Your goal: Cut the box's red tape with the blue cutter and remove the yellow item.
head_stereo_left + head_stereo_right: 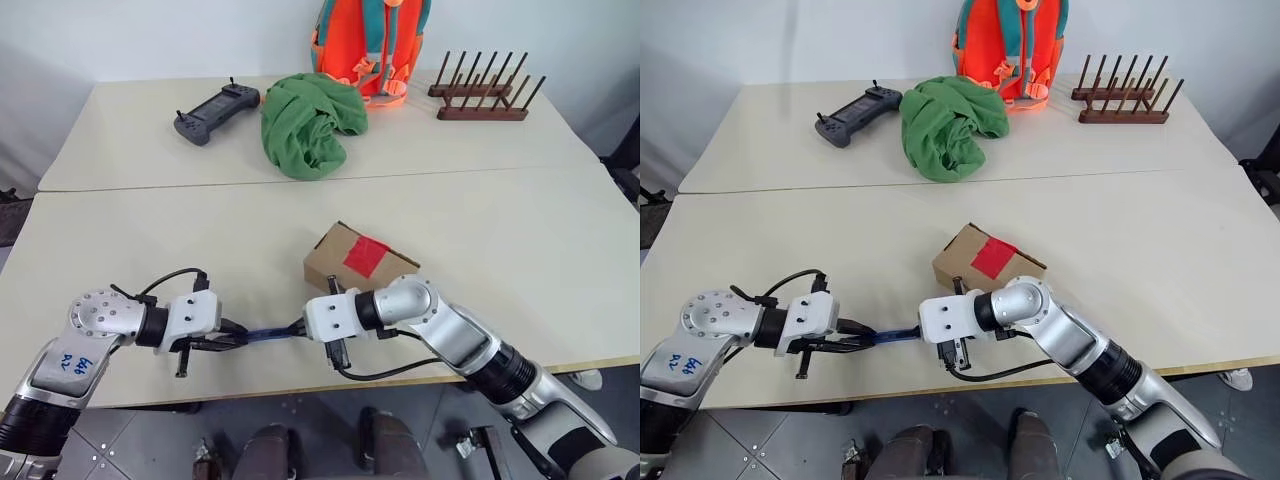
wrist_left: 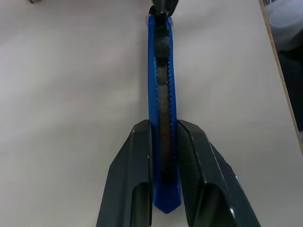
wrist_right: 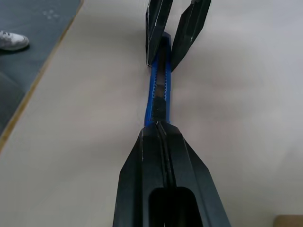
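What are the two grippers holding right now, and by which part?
Both hold the blue cutter: the left gripper is shut on its butt end, the right gripper on the opposite, slider end, the cutter spanning between them above the table.

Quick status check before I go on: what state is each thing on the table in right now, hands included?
Small brown cardboard box: flaps closed, resting on the table.
Red tape square: on the box top, uncut.
Slim blue cutter: held off the table between both hands.
Left hand: shut on the cutter's rear end.
Right hand: shut on the cutter's other end.
Green cloth: bunched in a heap.
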